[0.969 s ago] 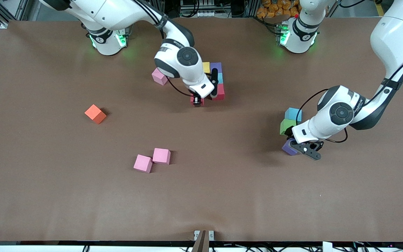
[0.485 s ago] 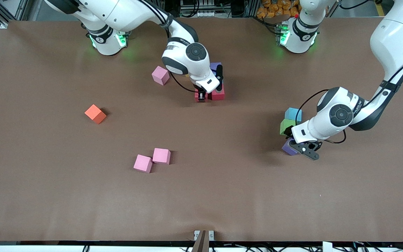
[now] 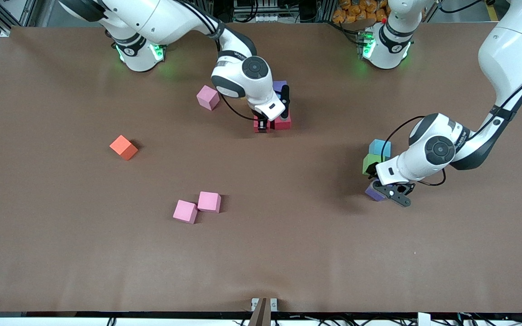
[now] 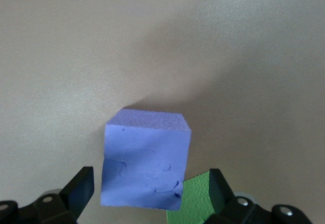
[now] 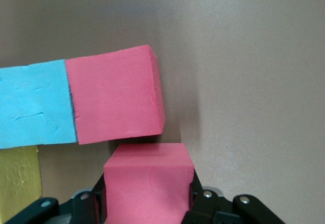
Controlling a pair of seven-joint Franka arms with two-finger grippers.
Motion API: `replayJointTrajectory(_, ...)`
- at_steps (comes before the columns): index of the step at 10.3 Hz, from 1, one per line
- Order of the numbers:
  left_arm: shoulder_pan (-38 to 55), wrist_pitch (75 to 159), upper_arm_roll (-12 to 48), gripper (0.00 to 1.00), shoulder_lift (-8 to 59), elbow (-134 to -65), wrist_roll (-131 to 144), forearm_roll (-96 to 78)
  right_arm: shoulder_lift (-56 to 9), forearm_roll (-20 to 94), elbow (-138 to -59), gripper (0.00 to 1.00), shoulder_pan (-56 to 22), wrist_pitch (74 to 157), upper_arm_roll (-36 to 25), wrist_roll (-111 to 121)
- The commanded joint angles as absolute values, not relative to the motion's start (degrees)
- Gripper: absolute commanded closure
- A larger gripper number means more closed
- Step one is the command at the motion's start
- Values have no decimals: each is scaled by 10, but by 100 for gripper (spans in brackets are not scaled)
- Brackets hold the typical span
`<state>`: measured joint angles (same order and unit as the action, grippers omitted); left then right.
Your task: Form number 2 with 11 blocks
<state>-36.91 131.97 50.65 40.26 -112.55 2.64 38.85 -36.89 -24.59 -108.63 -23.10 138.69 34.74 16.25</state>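
An orange block [image 3: 123, 147] sits alone toward the right arm's end of the worktop [image 3: 61, 253]. Nearer the front camera, two pink blocks [image 3: 185, 211] [image 3: 209, 202] lie corner to corner, and a third pink block [image 3: 208, 97] rests up near the robots' bases.

At mid-worktop the right gripper [image 3: 263, 125] is down low, its jaws clamped on a red block [image 5: 148, 182]. That block sits just beside a second red block [image 5: 116, 101], the held one on the side toward the right arm's end of the worktop. In the right wrist view a light blue block [image 5: 34, 104] touches the second red one, with a yellow block [image 5: 19, 176] beside it. A purple block [image 3: 280, 85] peeks out past the wrist in the front view. This cluster looks like the partly built number 2 [image 3: 282, 118], though the arm hides much of it.

Toward the left arm's end, the left gripper [image 3: 390, 190] hangs low with its jaws wide open on either side of a purple block [image 4: 144, 165], gripping nothing. A green block [image 3: 372, 163] lies just beside that purple one, and a light blue block [image 3: 379, 147] touches the green, farther from the front camera.
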Motion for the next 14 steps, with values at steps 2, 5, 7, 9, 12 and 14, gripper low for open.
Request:
replayJointTrajectory(2,-368,1317,502,1,404,-1125,-16,386,-367,-256,-1085,69,-243,1389,345,147)
replayJointTrajectory(5,-357,1317,491,22,404,-1124,-25,386,-368,-267,-1085,69,-252,1389,345,147)
replayJointTrajectory(7,-345,1317,476,36,404,-1121,-34,386,-369,-272,-1085,69,-252,1390,345,147)
replayJointTrajectory(9,-336,1317,469,61,403,-1120,-40,387,-369,-275,-1085,69,-252,1392,345,148)
replayJointTrajectory(12,-327,1312,469,64,397,-1104,-36,386,-370,-283,-1085,69,-255,1392,345,147)
replayJointTrajectory(14,-323,1295,470,65,396,-1084,-34,380,-374,-283,-1085,69,-257,1393,345,147)
